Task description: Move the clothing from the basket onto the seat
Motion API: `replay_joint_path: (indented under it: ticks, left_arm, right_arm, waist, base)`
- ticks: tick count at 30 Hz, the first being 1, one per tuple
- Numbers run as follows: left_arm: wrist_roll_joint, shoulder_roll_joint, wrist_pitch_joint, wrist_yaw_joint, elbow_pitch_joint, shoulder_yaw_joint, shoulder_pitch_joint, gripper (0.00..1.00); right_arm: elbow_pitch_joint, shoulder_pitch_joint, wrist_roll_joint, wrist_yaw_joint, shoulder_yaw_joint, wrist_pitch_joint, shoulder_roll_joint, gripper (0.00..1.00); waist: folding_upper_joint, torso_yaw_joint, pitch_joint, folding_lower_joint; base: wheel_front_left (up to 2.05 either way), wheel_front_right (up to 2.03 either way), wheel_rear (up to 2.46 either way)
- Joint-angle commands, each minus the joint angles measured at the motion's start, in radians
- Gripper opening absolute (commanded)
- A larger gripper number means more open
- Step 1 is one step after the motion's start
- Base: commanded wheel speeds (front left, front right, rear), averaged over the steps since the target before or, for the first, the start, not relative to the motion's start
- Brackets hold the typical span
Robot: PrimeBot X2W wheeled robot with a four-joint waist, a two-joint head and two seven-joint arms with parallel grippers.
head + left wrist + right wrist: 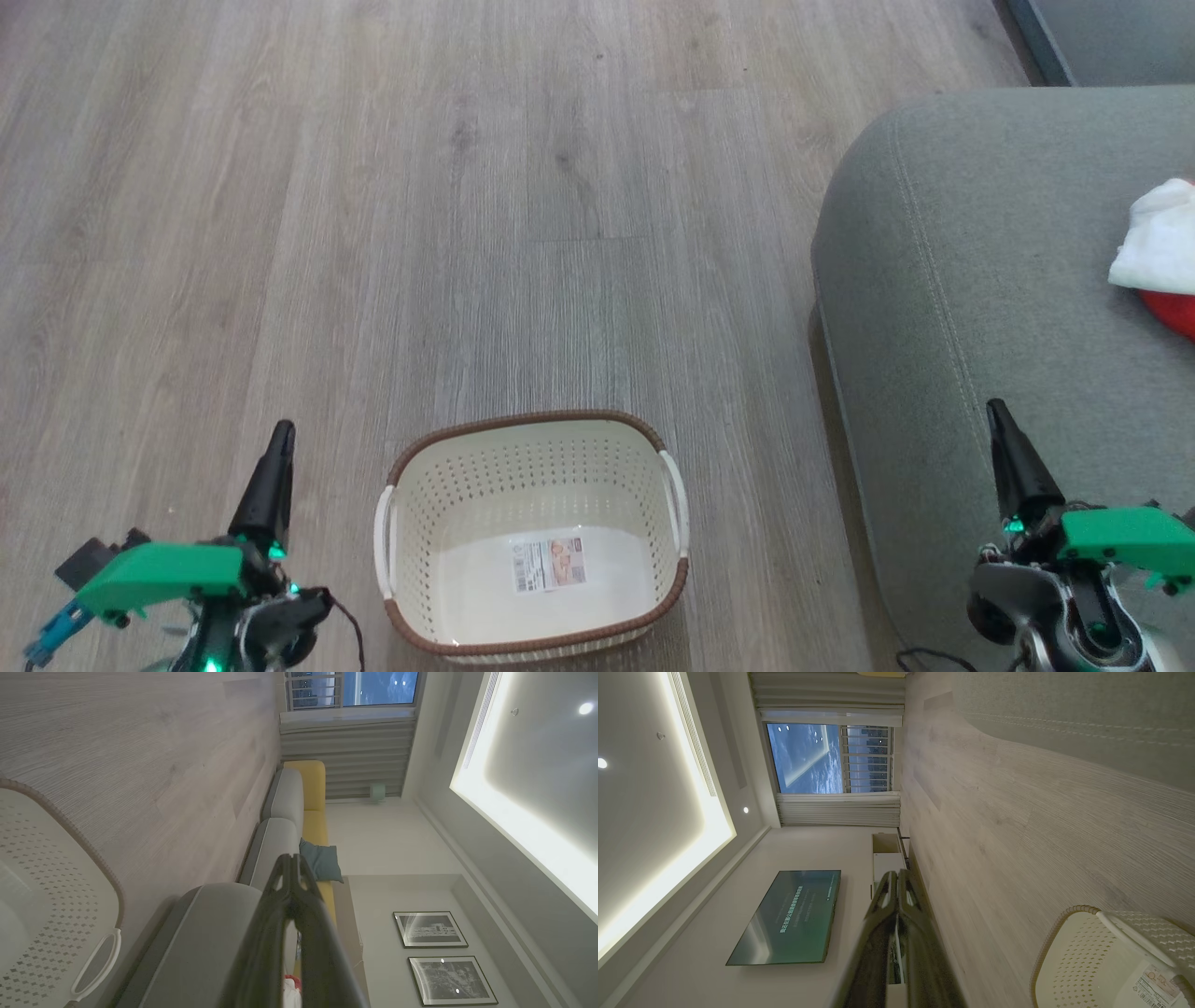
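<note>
Wood floor [467, 187] with the basket [527, 417] in the middle.
The clothing [1158, 245], white and red, lies on the seat [971, 280]. The left gripper [282, 434] and right gripper [997, 411] both have fingers pressed together, holding nothing.

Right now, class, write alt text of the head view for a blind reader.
An empty cream basket stands on the wood floor between the left gripper and right gripper, both shut. White and red clothing lies on the grey-green seat at right.
</note>
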Motion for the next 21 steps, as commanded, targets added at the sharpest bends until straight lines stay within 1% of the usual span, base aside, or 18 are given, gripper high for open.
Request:
replay_joint_path:
  ticks: [1,21]
  left_arm:
    - [-0.006,0.006,0.006,-0.009,-0.029,0.037,-0.046,0.00]
    - [-0.003,0.004,0.009,-0.009,-0.029,0.040,-0.047,0.00]
  right_arm:
    - [-0.031,-0.052,0.001,0.000,0.019,0.013,-0.004,0.00]
    - [-0.031,-0.052,-0.002,0.000,0.016,0.015,-0.002,0.00]
  waist:
    - [0.0000,0.000,0.000,0.0000]
    - [0.0000,0.000,0.000,0.0000]
  base:
    - [0.00,0.00,0.00]
    - [0.00,0.00,0.00]
